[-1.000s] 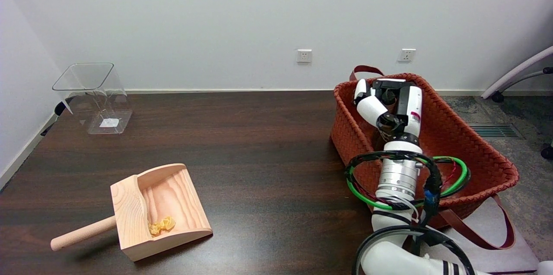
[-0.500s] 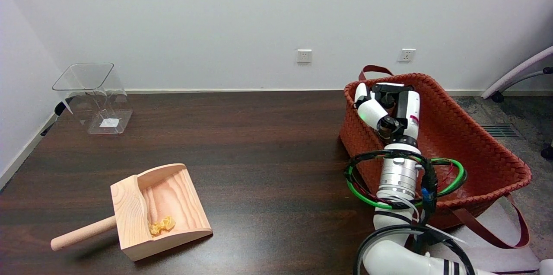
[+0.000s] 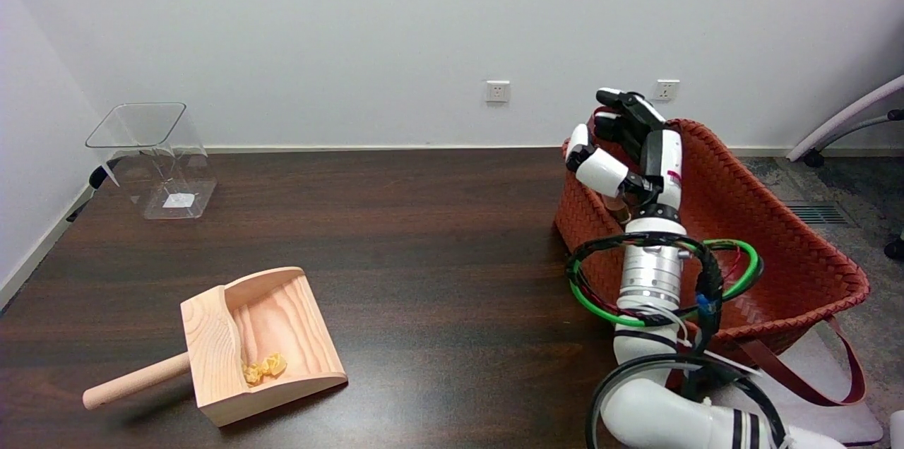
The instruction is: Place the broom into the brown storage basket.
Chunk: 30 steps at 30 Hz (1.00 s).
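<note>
Spanning the whole scene, a dark brown wooden table point(image 3: 424, 237) with a glossy streaked grain runs to a plain white wall. At its right end sits the brown storage basket point(image 3: 784, 237), a wide, rust-coloured woven tub with sloping sides and flat leather-like straps trailing from its near rim. The broom cannot be clearly made out; the arm covers part of the basket's inside, so whether it lies there cannot be told. The white right arm rises from the lower right, looped with green and black cables, and its right hand point(image 3: 628, 145) is raised above the basket's far left rim, fingers spread apart and holding nothing. Near the front left lies a pale wooden dustpan point(image 3: 261, 343), a box-like scoop with a round peg handle, holding a small crumpled yellow scrap point(image 3: 265, 366). At the far left stands a clear plastic bin point(image 3: 152, 159), square-mouthed and tapering.
</note>
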Each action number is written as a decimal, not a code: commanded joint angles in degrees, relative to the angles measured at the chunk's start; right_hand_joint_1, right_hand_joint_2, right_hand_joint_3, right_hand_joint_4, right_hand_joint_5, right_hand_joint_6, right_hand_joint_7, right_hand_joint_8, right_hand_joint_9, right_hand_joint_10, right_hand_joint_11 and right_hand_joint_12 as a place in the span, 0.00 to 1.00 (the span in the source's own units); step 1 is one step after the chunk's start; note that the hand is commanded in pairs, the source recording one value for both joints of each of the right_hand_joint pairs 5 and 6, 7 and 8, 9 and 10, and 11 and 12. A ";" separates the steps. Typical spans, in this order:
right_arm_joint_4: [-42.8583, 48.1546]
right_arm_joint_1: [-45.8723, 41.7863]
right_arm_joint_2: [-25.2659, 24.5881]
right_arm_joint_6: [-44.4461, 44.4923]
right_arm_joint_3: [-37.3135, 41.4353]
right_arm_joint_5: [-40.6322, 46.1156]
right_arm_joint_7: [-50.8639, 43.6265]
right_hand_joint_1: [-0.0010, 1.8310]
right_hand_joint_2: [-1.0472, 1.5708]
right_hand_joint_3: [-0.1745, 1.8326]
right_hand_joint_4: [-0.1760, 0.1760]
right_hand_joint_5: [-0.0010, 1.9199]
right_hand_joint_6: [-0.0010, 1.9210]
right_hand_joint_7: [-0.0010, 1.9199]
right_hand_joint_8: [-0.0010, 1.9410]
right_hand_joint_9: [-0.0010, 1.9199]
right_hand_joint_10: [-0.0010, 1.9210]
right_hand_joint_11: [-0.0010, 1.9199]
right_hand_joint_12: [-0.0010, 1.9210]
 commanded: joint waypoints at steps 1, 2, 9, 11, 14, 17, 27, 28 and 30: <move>-8.25 0.38 3.25 -3.79 2.35 -11.14 -10.44 0.57 0.54 0.72 0.50 0.28 0.28 0.22 0.22 0.28 0.28 0.28 0.28; -8.66 0.30 3.62 -3.85 2.56 -11.22 -10.57 0.57 0.52 0.72 0.50 0.24 0.24 0.21 0.21 0.24 0.24 0.24 0.24; -12.97 -1.41 6.82 -4.95 7.53 -11.10 -10.84 0.55 0.48 0.72 0.50 0.11 0.11 0.15 0.14 0.11 0.11 0.11 0.11; -14.18 -2.42 7.41 -5.80 9.63 -10.67 -10.89 0.55 0.48 0.73 0.50 0.11 0.11 0.14 0.14 0.11 0.11 0.11 0.11; -16.53 -4.53 8.10 -7.63 13.66 -9.56 -10.89 0.53 0.49 0.71 0.50 0.12 0.12 0.13 0.13 0.12 0.12 0.12 0.12; -18.22 -6.59 8.71 -8.69 16.42 -8.76 -10.89 0.51 0.50 0.69 0.50 0.13 0.13 0.13 0.13 0.13 0.13 0.13 0.13; -18.47 -8.21 14.48 -5.50 17.96 -4.79 -10.89 0.52 0.54 0.62 0.50 0.17 0.17 0.13 0.13 0.17 0.17 0.17 0.17; -18.47 -8.24 15.06 -5.11 17.96 -4.32 -10.89 0.52 0.55 0.62 0.50 0.17 0.17 0.13 0.12 0.17 0.17 0.17 0.17; -18.39 -8.48 16.46 -4.17 17.97 -2.66 -10.89 0.52 0.55 0.61 0.50 0.18 0.18 0.13 0.12 0.18 0.18 0.18 0.18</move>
